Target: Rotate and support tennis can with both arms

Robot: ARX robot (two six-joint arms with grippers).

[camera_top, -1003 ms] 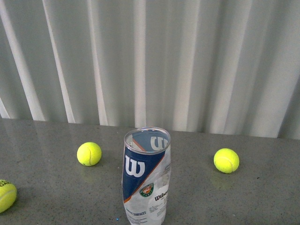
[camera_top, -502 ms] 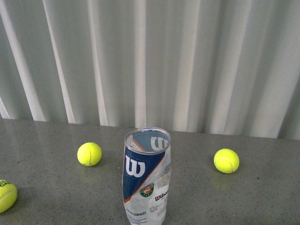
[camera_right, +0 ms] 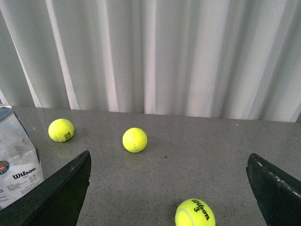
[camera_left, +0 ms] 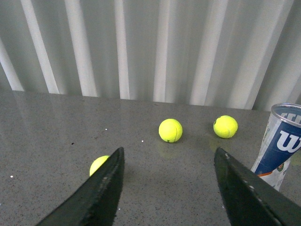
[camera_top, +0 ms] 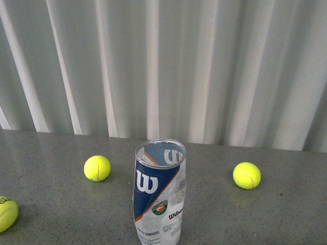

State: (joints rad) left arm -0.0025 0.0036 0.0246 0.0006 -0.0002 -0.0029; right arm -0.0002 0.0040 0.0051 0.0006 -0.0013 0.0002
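Note:
The tennis can point(camera_top: 159, 193) stands upright and open-topped on the grey table, near the front centre, its navy label with a white W facing me. Neither arm shows in the front view. In the left wrist view my left gripper point(camera_left: 169, 157) is open, its black fingers point(camera_left: 101, 190) spread over bare table, and the can point(camera_left: 280, 143) stands off to one side, beyond one finger. My right gripper point(camera_right: 168, 161) is open too, jaws wide apart; the can point(camera_right: 16, 162) sits just past one finger point(camera_right: 61, 190), not between the two.
Yellow-green tennis balls lie around the can: one left point(camera_top: 97, 168), one right point(camera_top: 247, 175), one at the table's left edge point(camera_top: 6, 213). A ball marked 3 point(camera_right: 194, 213) lies between the right gripper's fingers. A white pleated curtain point(camera_top: 163, 66) closes off the back.

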